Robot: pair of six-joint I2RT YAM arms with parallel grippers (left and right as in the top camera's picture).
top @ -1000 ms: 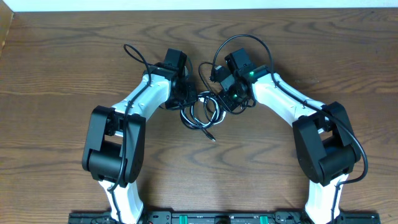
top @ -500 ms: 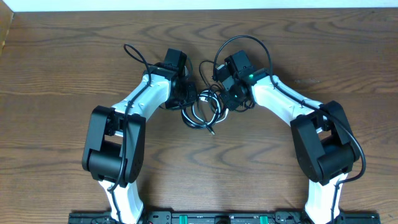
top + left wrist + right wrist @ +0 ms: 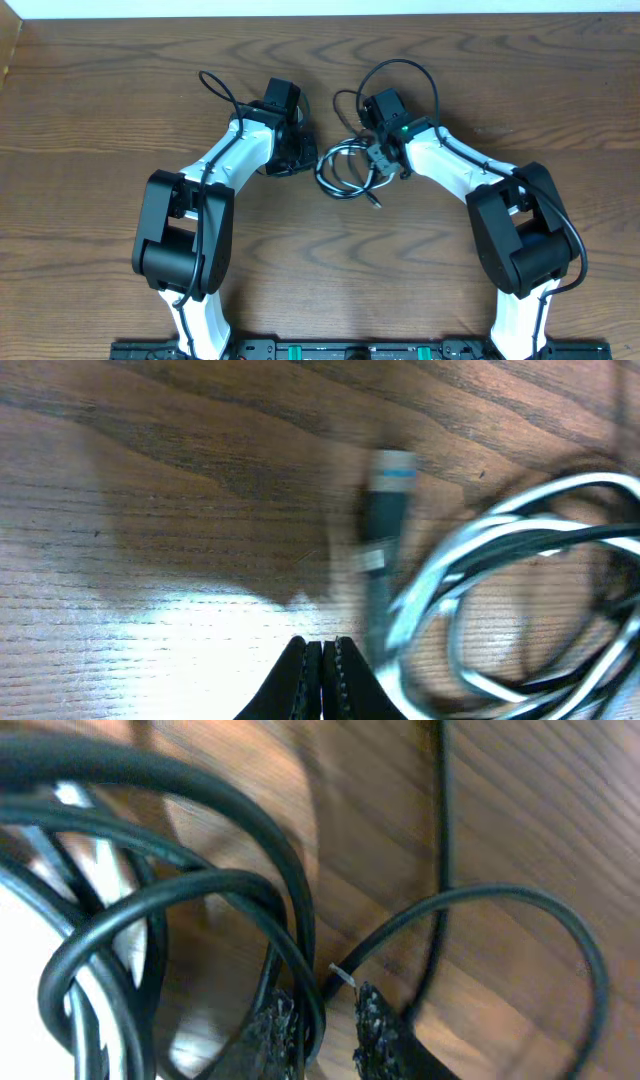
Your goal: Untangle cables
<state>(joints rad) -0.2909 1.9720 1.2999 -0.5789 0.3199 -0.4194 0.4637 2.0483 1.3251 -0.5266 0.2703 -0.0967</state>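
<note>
The left claw (image 3: 322, 663) is clenched with its tips pressed together and nothing between them, hovering low over the desk (image 3: 100, 100). Just ahead of it and slightly to its right lies a blurred plug (image 3: 388, 485) with a pale tip. Further to its right the white cord (image 3: 470, 545) loops together with dark strands. The right claw (image 3: 322, 1025) is partly open around a strand of the black cord (image 3: 190, 885), which passes between its tips. More black loops stand ahead of it and to its left, with a white strand among them. From overhead, the coiled bundle lies between the two claws, against the right one and apart from the left.
</note>
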